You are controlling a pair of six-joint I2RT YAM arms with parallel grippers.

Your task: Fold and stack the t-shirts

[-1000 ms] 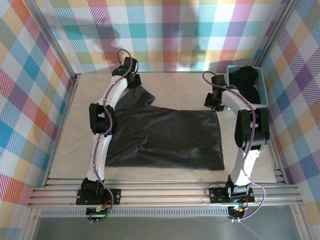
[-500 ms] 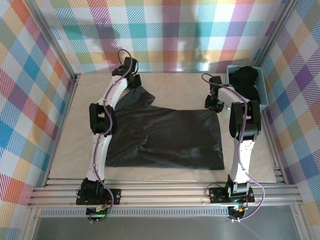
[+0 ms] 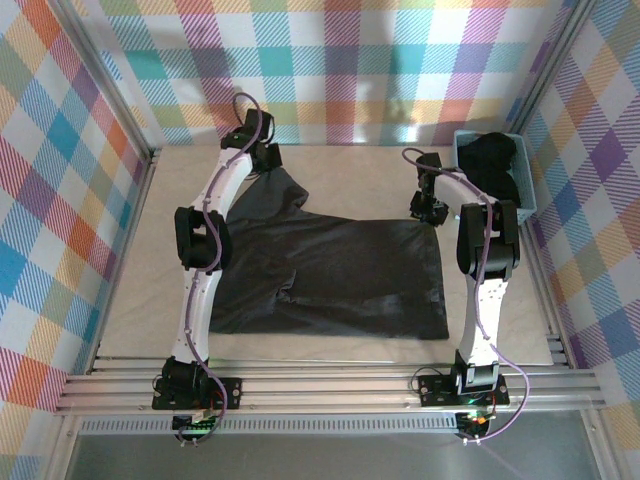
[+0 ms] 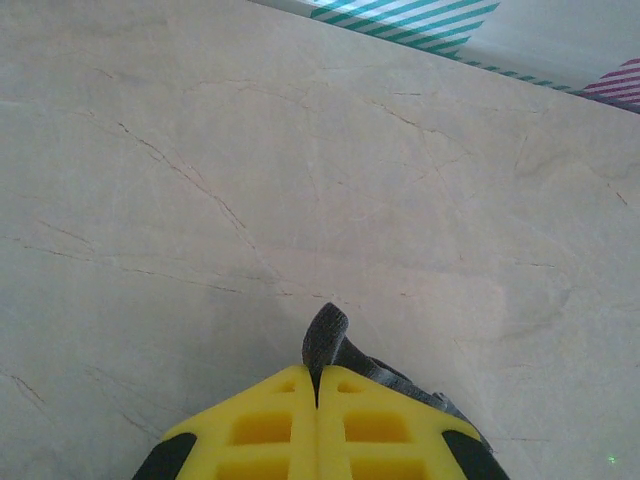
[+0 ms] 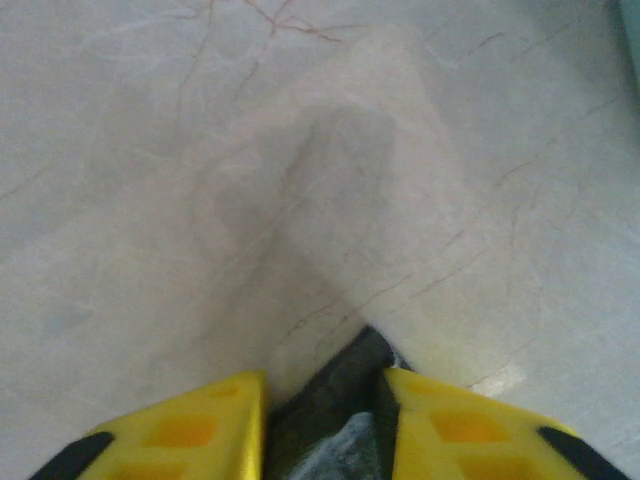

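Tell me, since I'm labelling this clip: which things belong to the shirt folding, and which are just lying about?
Job in hand:
spread t-shirt
bundled t-shirt in the basket
left gripper, pinching the spread shirt's cloth
right gripper, jaws apart around that shirt's corner

Just there:
light-blue basket
table

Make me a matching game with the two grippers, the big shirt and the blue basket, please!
Things:
1. left gripper
2. right gripper
3. t-shirt
4. basket

States:
A. spread out on the table
B. jaws apart, shirt corner between them
C. light blue, at the far right, dark clothes inside
D. shut tight on a bit of shirt

Pairs: 1-D, 2-B, 3-A, 4-C.
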